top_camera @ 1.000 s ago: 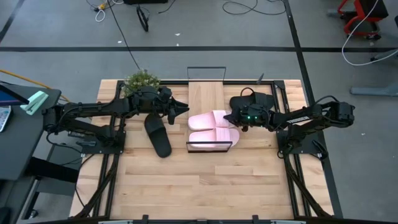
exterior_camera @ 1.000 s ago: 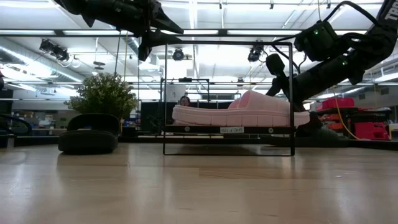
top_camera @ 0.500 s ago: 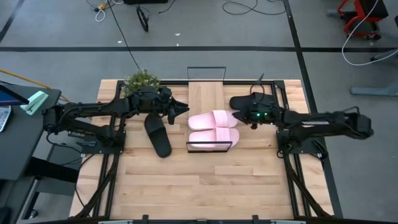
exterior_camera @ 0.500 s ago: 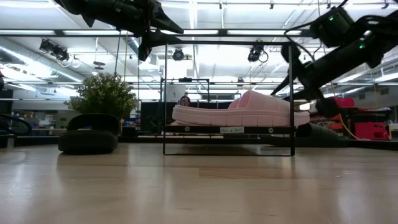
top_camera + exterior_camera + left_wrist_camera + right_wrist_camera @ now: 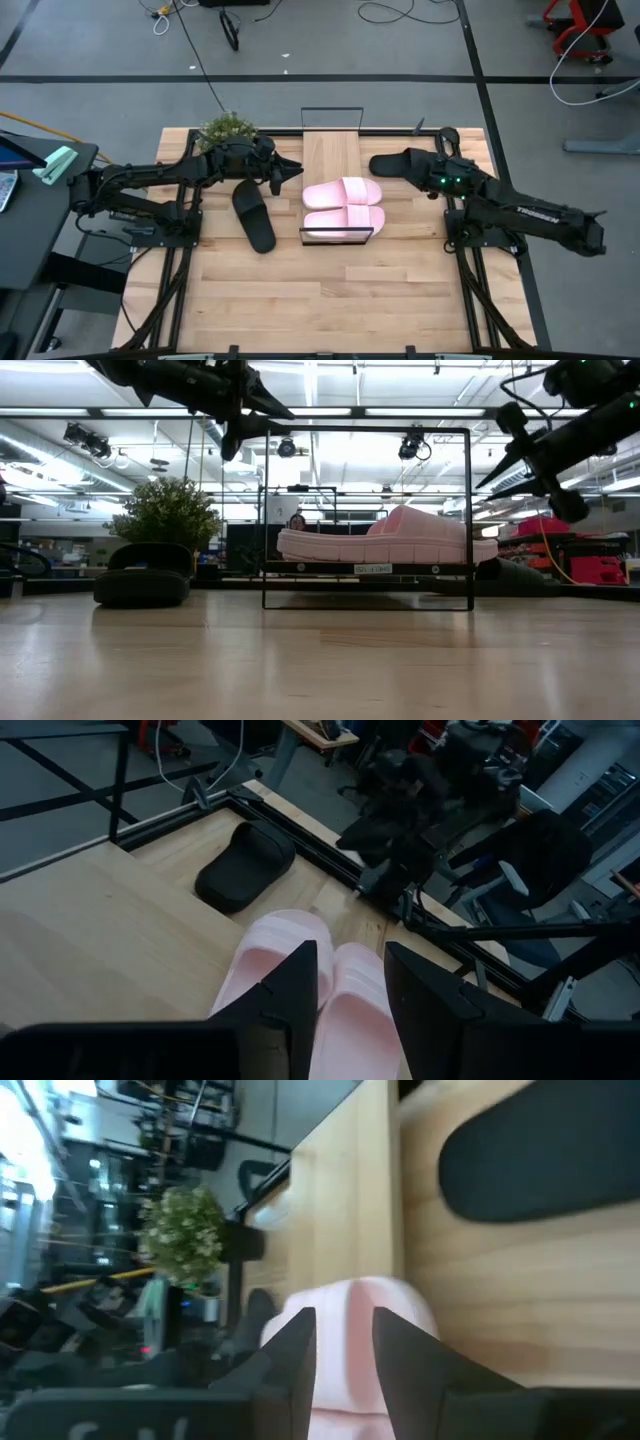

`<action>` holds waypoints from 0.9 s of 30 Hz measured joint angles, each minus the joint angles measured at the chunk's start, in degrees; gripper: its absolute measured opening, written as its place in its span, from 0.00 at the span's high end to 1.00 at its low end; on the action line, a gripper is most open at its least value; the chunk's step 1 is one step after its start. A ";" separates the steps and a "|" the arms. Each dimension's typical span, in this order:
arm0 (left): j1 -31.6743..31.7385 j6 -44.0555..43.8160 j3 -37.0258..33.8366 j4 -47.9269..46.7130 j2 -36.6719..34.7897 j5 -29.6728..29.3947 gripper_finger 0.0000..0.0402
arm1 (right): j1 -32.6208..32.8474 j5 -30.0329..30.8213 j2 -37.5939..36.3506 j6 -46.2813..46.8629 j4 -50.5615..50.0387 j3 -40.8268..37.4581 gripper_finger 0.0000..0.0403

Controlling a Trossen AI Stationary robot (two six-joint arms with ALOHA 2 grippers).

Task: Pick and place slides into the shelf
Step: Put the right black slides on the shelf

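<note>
— Seen from above: two pale pink slide sandals (image 5: 343, 204) side by side on the low shelf with light wood plank and thin black wire frame (image 5: 330, 150); one black slide sandal (image 5: 254, 216) left of it on the wooden tabletop (image 5: 300, 300), another black one (image 5: 398, 165) to the right.

— Level with the table: only one pink sole visible, resting inside the wire frame. Left gripper (image 5: 296, 172) raised near the shelf, empty. Right gripper (image 5: 437, 178) over the right-hand black sandal, empty. From each wrist camera: fingers (image 5: 290, 990) slightly parted, likewise fingers (image 5: 290, 1342).
</note>
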 joint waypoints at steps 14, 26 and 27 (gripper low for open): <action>2.43 -1.48 0.00 -0.02 0.04 -0.01 0.70 | -10.24 4.15 9.57 -24.96 -41.58 27.10 0.73; 2.94 -3.33 0.00 0.00 0.04 -0.04 0.69 | -17.65 4.08 22.70 -28.66 -41.68 26.00 0.73; 2.94 -3.36 0.00 0.00 0.04 -0.04 0.68 | -18.35 4.09 23.95 -29.47 -41.54 26.00 0.73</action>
